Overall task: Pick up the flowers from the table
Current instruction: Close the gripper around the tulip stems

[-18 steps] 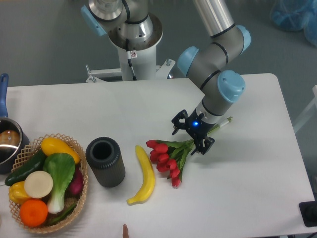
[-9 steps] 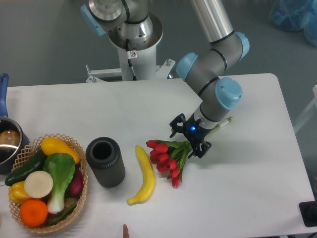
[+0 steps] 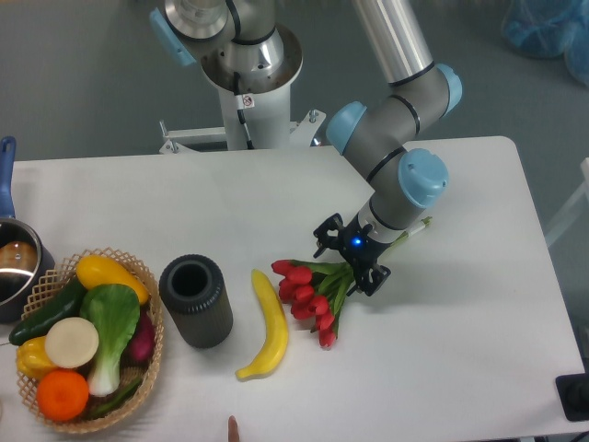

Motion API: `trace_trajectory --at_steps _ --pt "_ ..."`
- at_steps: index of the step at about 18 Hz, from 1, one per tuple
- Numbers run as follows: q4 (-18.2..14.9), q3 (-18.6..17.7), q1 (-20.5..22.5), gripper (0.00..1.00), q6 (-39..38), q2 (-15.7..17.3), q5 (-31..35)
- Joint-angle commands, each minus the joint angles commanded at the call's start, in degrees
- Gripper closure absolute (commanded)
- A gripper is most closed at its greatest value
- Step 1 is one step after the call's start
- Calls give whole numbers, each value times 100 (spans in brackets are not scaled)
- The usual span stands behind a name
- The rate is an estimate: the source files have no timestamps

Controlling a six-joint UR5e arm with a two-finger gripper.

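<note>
From my feed the floor (image 3: 83, 83) behind was plain grey-green and evenly lit, with no hard shadows. A second robot arm stood on a white metal frame (image 3: 198, 138) at the far edge. In the top right corner lay a crumpled blue plastic bag (image 3: 548, 32). A pale upright piece (image 3: 582, 198) showed at the right border, and a dark object (image 3: 572, 398) sat cut off at the lower right; I could not tell what either was

My black gripper (image 3: 351, 255) (a small blue light glows on it) sits over red flowers (image 3: 309, 296) with green stems on the white desk (image 3: 460, 350). I see a yellow banana (image 3: 267, 325) and dark grey cylinder (image 3: 196, 300).
</note>
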Motion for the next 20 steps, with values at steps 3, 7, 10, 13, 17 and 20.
trace_trajectory --at_steps 3,7,10,13,17,20 --pt "0 0 0 17 0 9 0" --pt "-9 0 0 30 -9 18 0" --pt "-9 -9 0 35 -18 26 -9" --pt "-9 -9 0 45 -9 26 0" --pt "-52 -9 9 52 -18 35 0" --pt "-62 0 18 57 -96 44 0"
